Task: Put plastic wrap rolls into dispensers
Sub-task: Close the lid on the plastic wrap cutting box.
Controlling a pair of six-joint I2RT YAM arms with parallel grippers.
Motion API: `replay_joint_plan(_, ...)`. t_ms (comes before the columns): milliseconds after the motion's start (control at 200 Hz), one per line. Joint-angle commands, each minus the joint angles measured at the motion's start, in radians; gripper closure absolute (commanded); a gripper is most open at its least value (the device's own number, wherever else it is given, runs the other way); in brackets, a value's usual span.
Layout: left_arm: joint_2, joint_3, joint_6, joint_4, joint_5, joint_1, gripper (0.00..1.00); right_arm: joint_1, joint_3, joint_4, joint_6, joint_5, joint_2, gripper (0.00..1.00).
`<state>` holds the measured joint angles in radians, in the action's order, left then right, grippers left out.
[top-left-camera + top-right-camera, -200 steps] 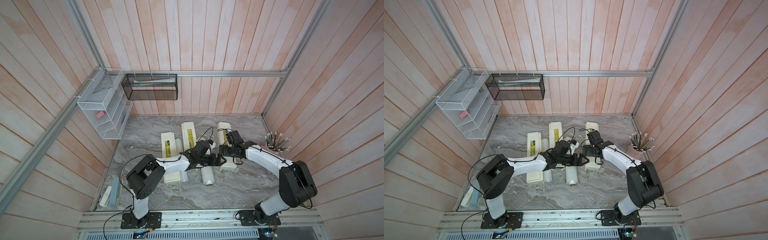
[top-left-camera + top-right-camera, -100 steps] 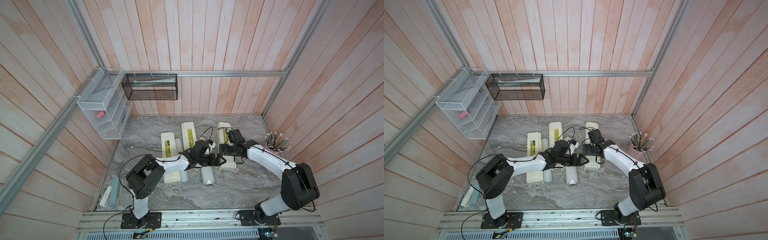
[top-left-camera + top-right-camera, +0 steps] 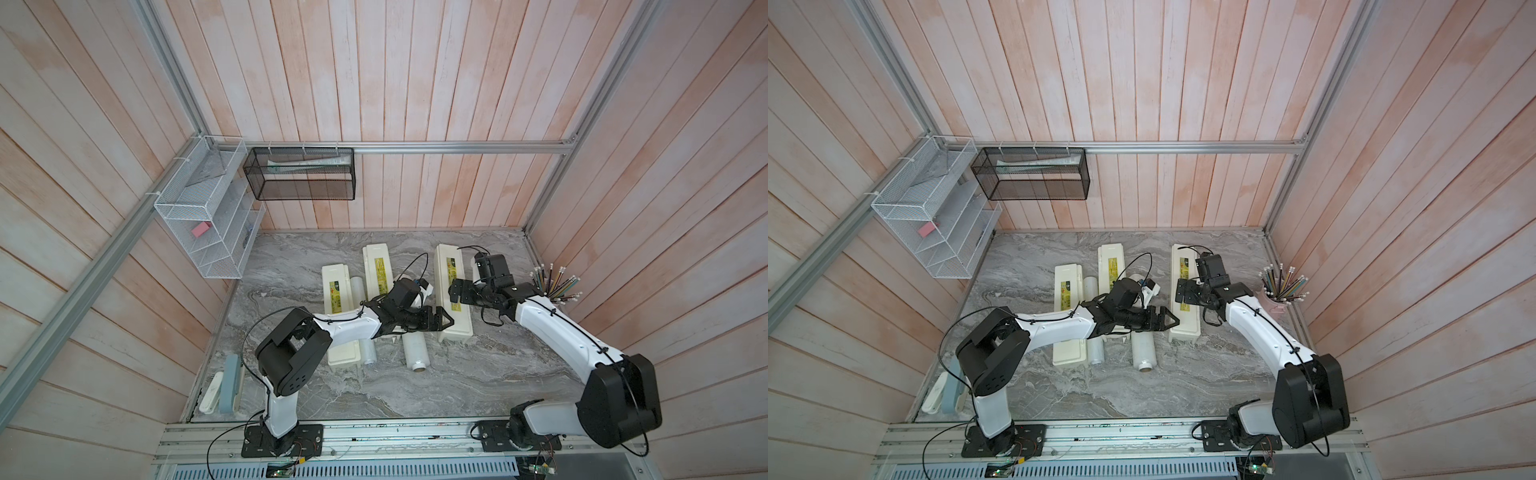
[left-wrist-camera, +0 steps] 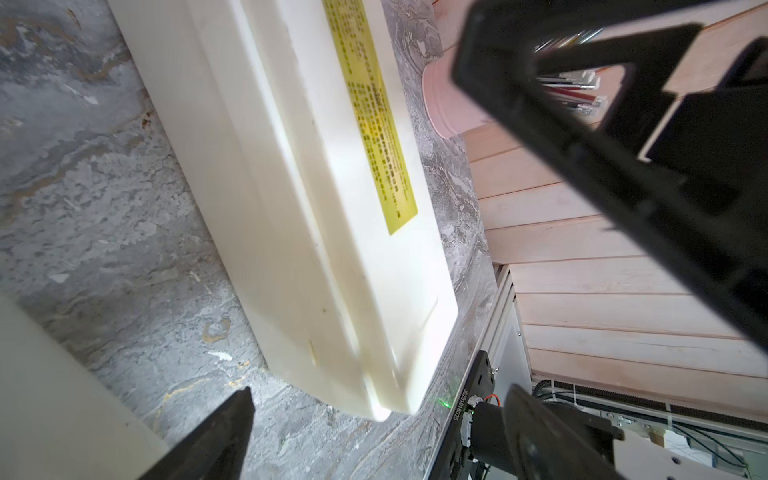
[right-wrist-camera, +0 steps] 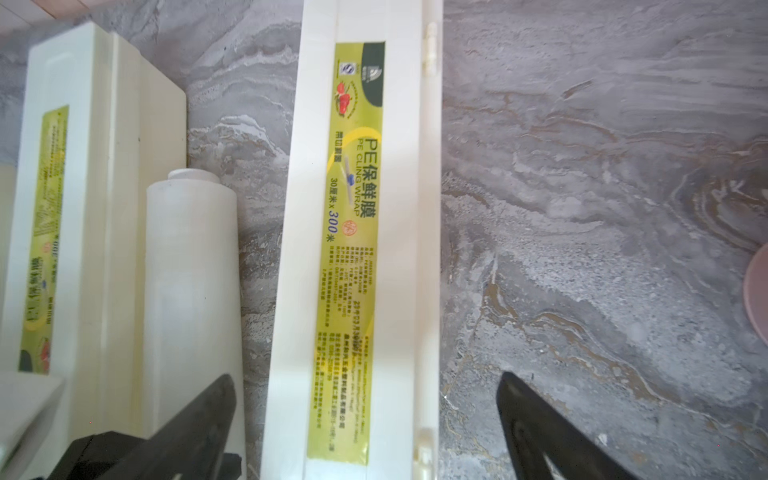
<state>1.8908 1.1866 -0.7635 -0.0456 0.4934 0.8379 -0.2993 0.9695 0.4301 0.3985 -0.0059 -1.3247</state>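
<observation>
Opening the shut dispenser (image 3: 445, 259) is probably best done slowly, left gripper (image 3: 445, 321) and right gripper (image 3: 458, 291), both wide and empty, being centred

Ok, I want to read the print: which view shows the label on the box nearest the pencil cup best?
The right wrist view: the label runs down the frame, print sharp. The left wrist view shows only one end, slanted and blurred. In both top views it is tiny and unreadable.

Three dispensers (image 3: 332, 274) (image 3: 372, 266) (image 3: 442, 266), two visible rolls (image 3: 356, 286) (image 3: 415, 353), two arms (image 3: 345, 328) (image 3: 552, 324), one pencil cup (image 3: 1276, 306)
</observation>
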Motion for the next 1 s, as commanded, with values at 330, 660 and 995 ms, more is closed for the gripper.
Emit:
replay_joint_plan(330, 0.094, 0.129, -0.016, 0.112, 0.039, -0.003, 0.05, 0.182, -0.239, -0.164, 0.056, -0.299, 0.12, 0.14)
replay_joint_plan(660, 0.149, 0.155, -0.033, 0.143, 0.021, -0.002, 0.06, 0.212, -0.364, -0.35, 0.095, -0.487, 0.118, 0.25)
replay_joint_plan(995, 0.186, 0.152, -0.037, 0.162, 0.019, 0.003, 0.07, 0.212, -0.409, -0.42, 0.112, -0.525, 0.071, 0.32)
